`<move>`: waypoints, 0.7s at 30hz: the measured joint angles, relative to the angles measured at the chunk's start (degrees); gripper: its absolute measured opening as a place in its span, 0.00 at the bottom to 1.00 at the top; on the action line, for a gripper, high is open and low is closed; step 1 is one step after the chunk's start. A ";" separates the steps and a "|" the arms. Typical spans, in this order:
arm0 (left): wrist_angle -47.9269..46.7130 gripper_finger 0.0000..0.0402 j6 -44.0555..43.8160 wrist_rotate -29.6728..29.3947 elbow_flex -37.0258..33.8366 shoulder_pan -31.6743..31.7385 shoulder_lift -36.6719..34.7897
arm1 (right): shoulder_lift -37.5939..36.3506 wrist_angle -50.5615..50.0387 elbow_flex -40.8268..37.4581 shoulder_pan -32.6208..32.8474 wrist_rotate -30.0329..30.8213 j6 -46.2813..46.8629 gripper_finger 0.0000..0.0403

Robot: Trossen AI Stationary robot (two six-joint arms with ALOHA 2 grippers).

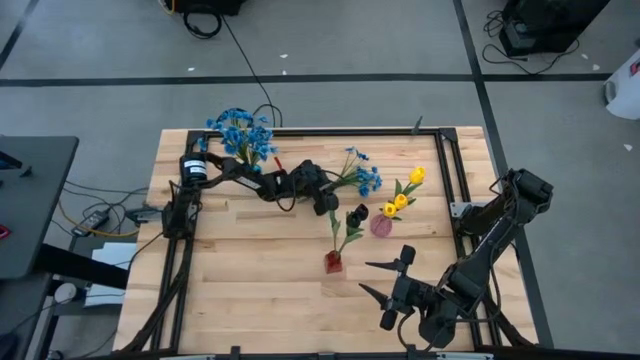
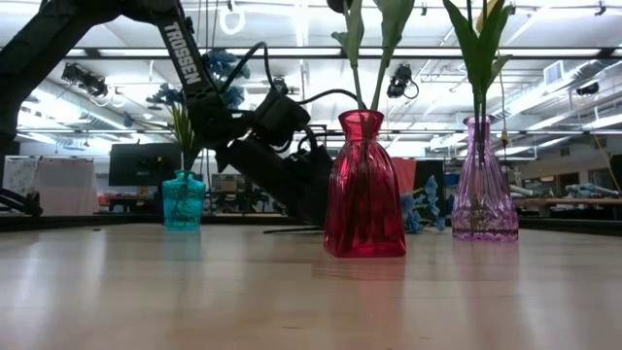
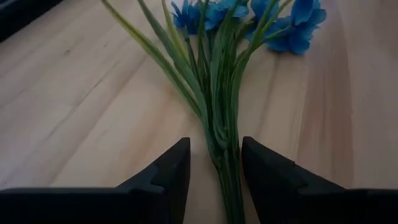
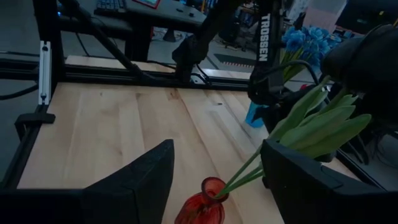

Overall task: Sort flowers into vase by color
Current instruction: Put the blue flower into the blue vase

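- The blue vase [image 1: 243, 157], already filled with blue flowers [image 1: 240, 130], is found at the table's left rear.
- The left gripper [image 3: 214, 171] is set low over a loose blue bunch [image 1: 362, 176] lying flat on the table [image 1: 250, 290]; its fingers stand apart astride the stems [image 3: 225, 149], not yet clamped.
- Judged step: pickup of this bunch. Closure on the stems is called for next, then a lift and carry to the blue vase.
- The red vase [image 1: 333, 262] holds dark tulips [image 1: 356, 214]; the purple vase [image 1: 381, 226] holds yellow tulips [image 1: 403, 195].
- The right gripper [image 1: 385, 293] is parked open at the near right.
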 joint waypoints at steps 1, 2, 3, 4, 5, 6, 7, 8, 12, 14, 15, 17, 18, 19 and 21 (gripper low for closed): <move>-0.25 0.38 0.08 0.85 0.04 0.04 -0.02 | 0.00 0.01 0.00 -0.03 -0.01 -0.01 0.62; -0.32 0.38 0.25 1.34 0.04 0.06 -0.02 | 0.00 -0.01 0.00 -0.03 -0.01 -0.01 0.62; -0.34 0.38 0.67 1.51 0.04 -0.03 -0.02 | 0.00 -0.01 0.00 -0.03 -0.01 -0.01 0.62; -0.45 0.38 1.33 1.41 0.04 -0.23 -0.03 | 0.00 0.01 0.00 -0.03 0.01 -0.01 0.62; -0.72 0.37 1.65 0.89 0.04 -0.41 -0.04 | 0.00 0.02 0.00 -0.03 -0.01 -0.01 0.62; -1.11 0.35 1.72 0.42 0.05 -0.49 -0.10 | 0.00 0.02 0.00 -0.03 -0.01 0.00 0.62; -1.43 0.33 1.70 0.27 0.09 -0.53 -0.12 | 0.00 0.02 0.00 -0.03 -0.01 0.01 0.62; -1.58 0.29 1.68 0.33 0.09 -0.53 -0.13 | 0.00 0.03 0.00 -0.03 0.01 0.01 0.62; -1.42 0.09 2.22 0.81 0.04 -0.59 -0.13 | 0.00 0.06 0.00 -0.03 0.01 0.01 0.62; -0.76 0.04 1.73 0.97 -0.05 -0.56 -0.13 | 0.00 0.06 0.00 -0.03 0.01 0.01 0.61; -0.31 0.04 1.25 0.95 -0.08 -0.55 -0.10 | 0.00 0.06 0.00 -0.03 0.01 0.01 0.61; 0.40 0.06 0.13 0.78 -0.14 -0.50 -0.09 | 0.00 0.06 0.00 -0.03 0.01 0.01 0.61; 0.18 0.07 -0.21 0.79 -0.21 -0.46 -0.59 | 0.00 0.06 0.00 -0.03 0.01 0.01 0.61; -0.43 0.07 -0.34 0.75 -0.36 -0.46 -1.44 | 0.00 0.05 0.00 -0.03 0.01 0.01 0.61; -0.59 0.06 0.75 0.70 -0.46 -0.42 -4.58 | 0.00 -0.02 0.00 0.10 0.01 -0.03 0.61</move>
